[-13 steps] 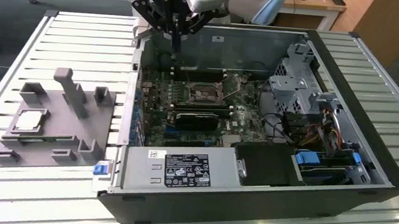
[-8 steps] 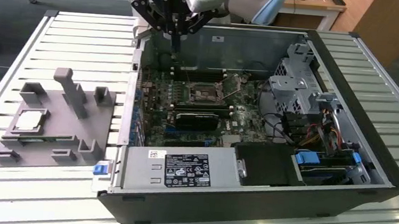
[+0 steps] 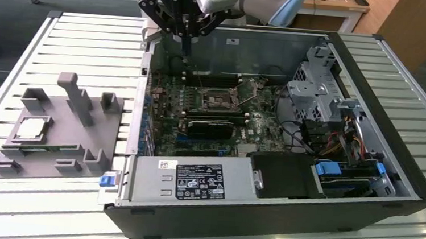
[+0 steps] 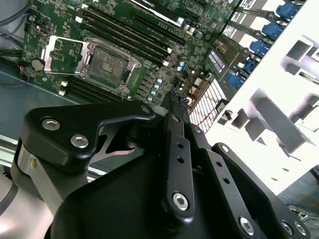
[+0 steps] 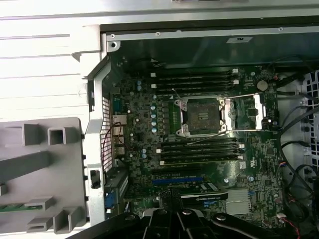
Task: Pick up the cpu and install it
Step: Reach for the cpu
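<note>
The cpu (image 3: pixel 32 129), a small square chip with a silvery top, lies flat in a recess of the grey fixture (image 3: pixel 97 139) at the exterior view's left, outside the computer case (image 3: pixel 266 215). My gripper (image 3: pixel 186 50) hangs over the far left part of the open case, well apart from the cpu, with its fingers pressed together and nothing between them. Its fingertips also show in both wrist views (image 4: pixel 174 97) (image 5: pixel 172 195). The motherboard's socket (image 3: pixel 218 101) (image 5: pixel 202 117) (image 4: pixel 107 62) stands open with its metal frame flipped up.
The fixture has upright posts (image 3: pixel 74 94) near the cpu. Inside the case are a black card (image 3: pixel 212 128), memory slots (image 5: pixel 194 79), drive cages (image 3: pixel 318 88), cables (image 3: pixel 333 143) and a power supply (image 3: pixel 193 181). The slatted table (image 3: pixel 90 35) surrounds the case.
</note>
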Controlling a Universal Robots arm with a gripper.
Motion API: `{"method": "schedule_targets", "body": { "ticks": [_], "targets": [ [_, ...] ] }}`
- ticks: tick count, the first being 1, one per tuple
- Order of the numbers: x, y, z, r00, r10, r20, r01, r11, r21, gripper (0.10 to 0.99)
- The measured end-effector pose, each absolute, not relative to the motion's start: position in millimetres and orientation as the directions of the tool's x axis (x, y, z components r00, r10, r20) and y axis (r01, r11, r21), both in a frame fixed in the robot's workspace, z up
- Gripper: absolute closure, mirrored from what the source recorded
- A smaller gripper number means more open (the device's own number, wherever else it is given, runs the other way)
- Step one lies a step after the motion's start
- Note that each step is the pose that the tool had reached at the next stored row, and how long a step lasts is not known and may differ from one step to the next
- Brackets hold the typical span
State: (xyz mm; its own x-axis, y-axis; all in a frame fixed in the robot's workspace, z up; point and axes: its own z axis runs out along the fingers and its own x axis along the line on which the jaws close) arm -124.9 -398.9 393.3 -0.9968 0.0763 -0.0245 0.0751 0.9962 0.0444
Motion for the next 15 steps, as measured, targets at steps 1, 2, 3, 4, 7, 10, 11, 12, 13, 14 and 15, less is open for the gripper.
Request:
{"method": "schedule_targets", "body": {
  "ticks": [1,2,3,4,7,10,11,12,13,14,15],
  "targets": [
    [-125.2,-398.9,393.3,-0.997,0.076,-0.024,0.075,0.996,0.044,0.980],
    [-125.5,-398.9,393.3,-0.997,0.076,-0.024,0.075,0.996,0.044,0.980],
    [-125.8,-398.9,393.3,-0.997,0.076,-0.024,0.075,0.996,0.044,0.980],
    [-126.1,-398.9,393.3,-0.997,0.076,-0.024,0.075,0.996,0.044,0.980],
    [-127.0,-398.9,393.3,-0.997,0.076,-0.024,0.075,0.996,0.044,0.980],
    [-127.6,-398.9,393.3,-0.997,0.076,-0.024,0.075,0.996,0.044,0.980],
    [-127.9,-398.9,393.3,-0.997,0.076,-0.024,0.075,0.996,0.044,0.980],
    [-128.1,-398.9,393.3,-0.997,0.076,-0.024,0.075,0.996,0.044,0.980],
    [-128.3,-398.9,393.3,-0.997,0.076,-0.024,0.075,0.996,0.044,0.980],
    [-128.5,-398.9,393.3,-0.997,0.076,-0.024,0.075,0.996,0.044,0.980],
    [-128.7,-398.9,393.3,-0.997,0.076,-0.024,0.075,0.996,0.044,0.980]
  ]
}}
